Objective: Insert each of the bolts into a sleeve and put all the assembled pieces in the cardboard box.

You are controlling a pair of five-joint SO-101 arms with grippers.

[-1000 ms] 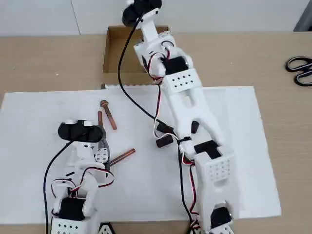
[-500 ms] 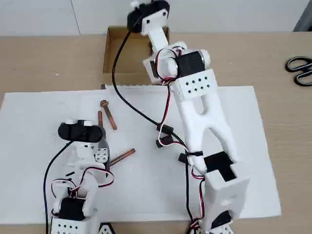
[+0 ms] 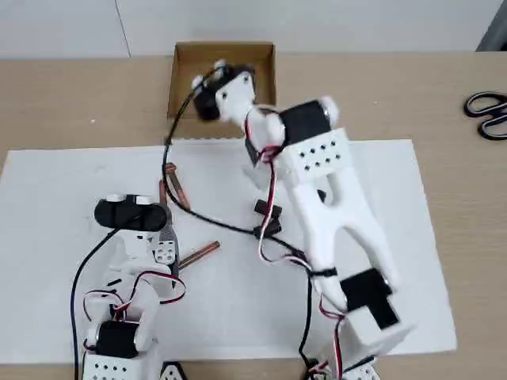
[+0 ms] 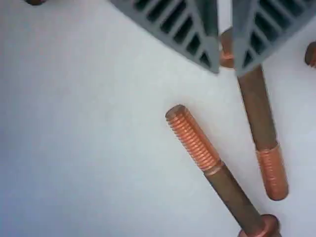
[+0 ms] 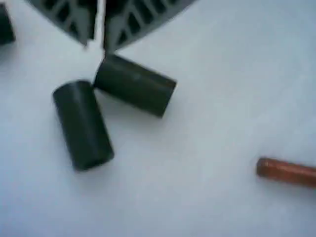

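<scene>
High view: you have the cardboard box (image 3: 184, 59) at the far edge of the desk (image 3: 79, 95), with copper bolts (image 3: 198, 254) loose on the white sheet (image 3: 63, 198). Left wrist view: your left gripper (image 4: 226, 66), nearly closed and empty, hangs over two threaded bolts lying close together; a grab may knock the neighbour. Right wrist view: your right gripper (image 5: 98, 42), open only a slit, holds nothing above two matte black sleeves (image 5: 133, 91); being round, they'd likely roll if nudged.

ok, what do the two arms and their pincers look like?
The left arm and right arm are white printed plastic with black servos, perforated panels and loose red, white and black wiring. The left pincer and right pincer have grey slotted fingers.
</scene>
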